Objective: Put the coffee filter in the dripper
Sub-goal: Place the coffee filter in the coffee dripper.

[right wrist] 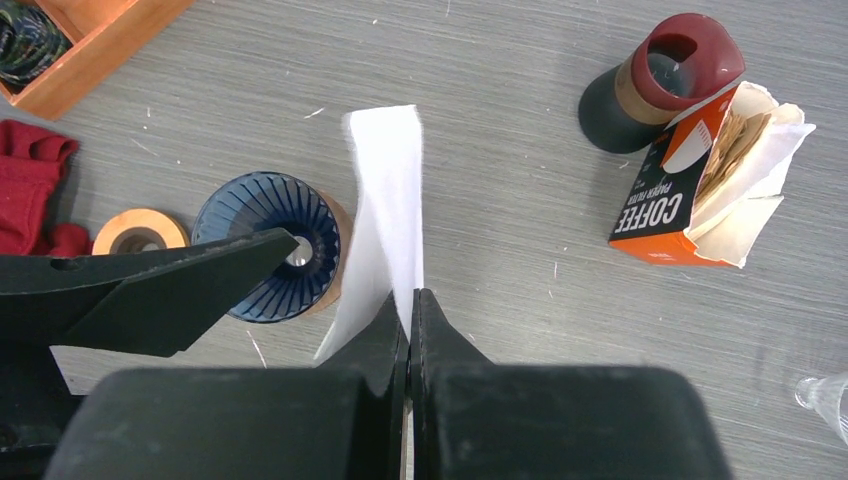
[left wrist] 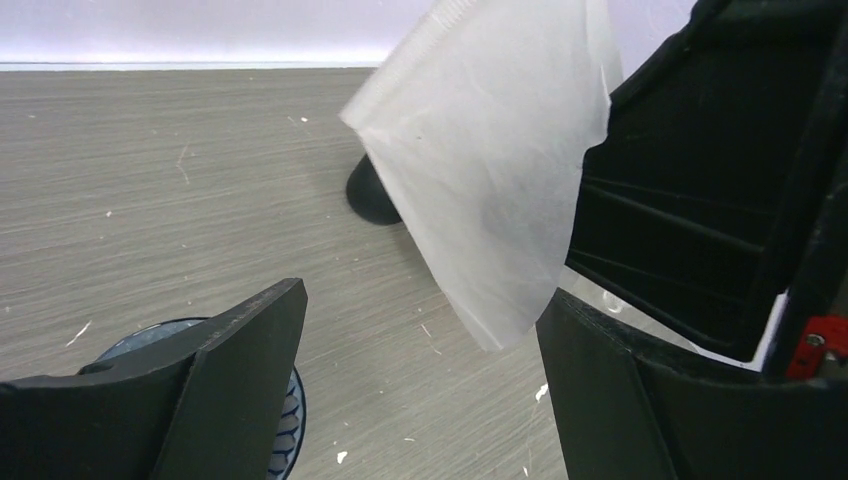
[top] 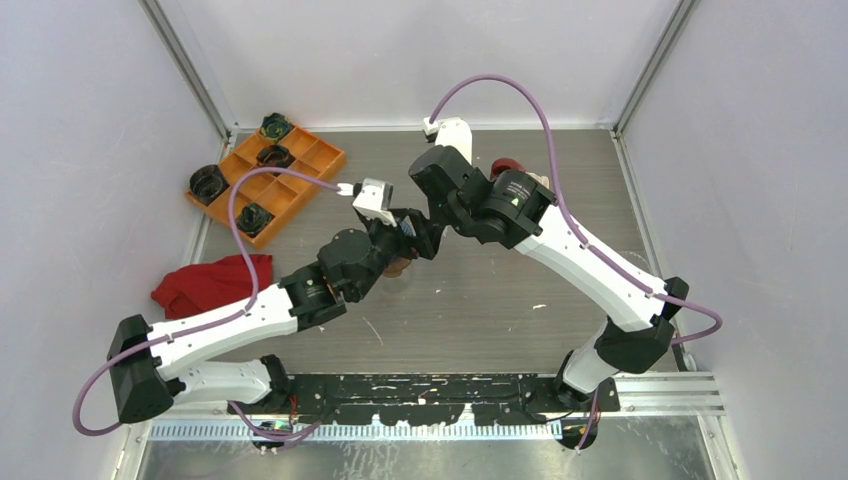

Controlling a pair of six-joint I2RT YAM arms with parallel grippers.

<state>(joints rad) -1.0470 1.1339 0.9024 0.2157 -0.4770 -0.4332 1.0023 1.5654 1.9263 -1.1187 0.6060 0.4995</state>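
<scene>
Right wrist cam is the useful one here: the right gripper has its fingers pinched tight on the bottom edge of the folded white coffee filter, which sticks up toward 12 o'clock in that view. The filter isn't in the dripper. That blue ribbed cone sits on the table right at the filter's 9 o'clock, and the paper passes just right of its rim in the picture, can't tell if they touch. Same cam also picks up a tape roll and a red cloth further out at 9, a corner of the orange tray at 11, and at 2 o'clock an open filter box marked COFFEE next to a maroon-topped container. Left wrist cam shows what that one doesn't: the left gripper is spread wide with nothing in it, and the filter's corner shows in the gap between its fingers, nearer the right one — plus a sliver of the dripper behind the left finger at 7 o'clock. Overhead is kinda useless for the filter since the two arms meet mid-table and cover it, but you get the whole tray with dark round pieces at 10 o'clock.
</scene>
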